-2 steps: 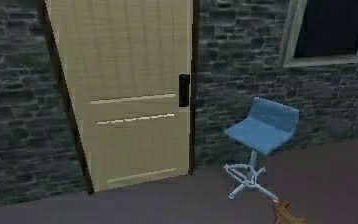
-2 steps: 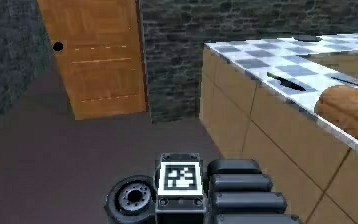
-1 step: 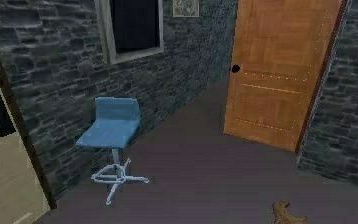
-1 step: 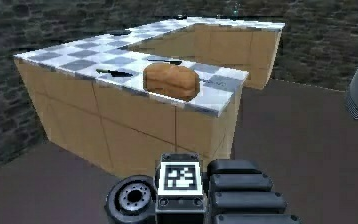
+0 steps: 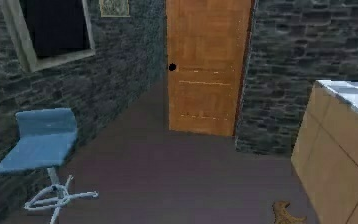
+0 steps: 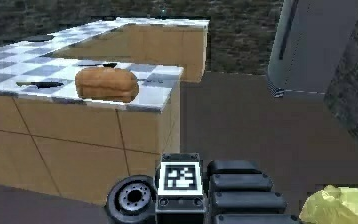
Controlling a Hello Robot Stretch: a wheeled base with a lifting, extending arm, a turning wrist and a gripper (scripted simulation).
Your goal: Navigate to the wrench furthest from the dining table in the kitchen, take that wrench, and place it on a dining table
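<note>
Gripper sits tucked low by the counter, its far end hidden so I can't tell if it holds anything; it looks like the search step, and that small brown shape low in the forward view travels with me, so it wants no approach.

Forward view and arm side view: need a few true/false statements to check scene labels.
1. A loaf of bread lies on the checkered counter. True.
2. The wooden door stands open. False: it is shut.
3. The blue chair stands at the forward view's left. True.
4. The tall grey unit stands at the arm side view's left. False: it stands at the right.
</note>
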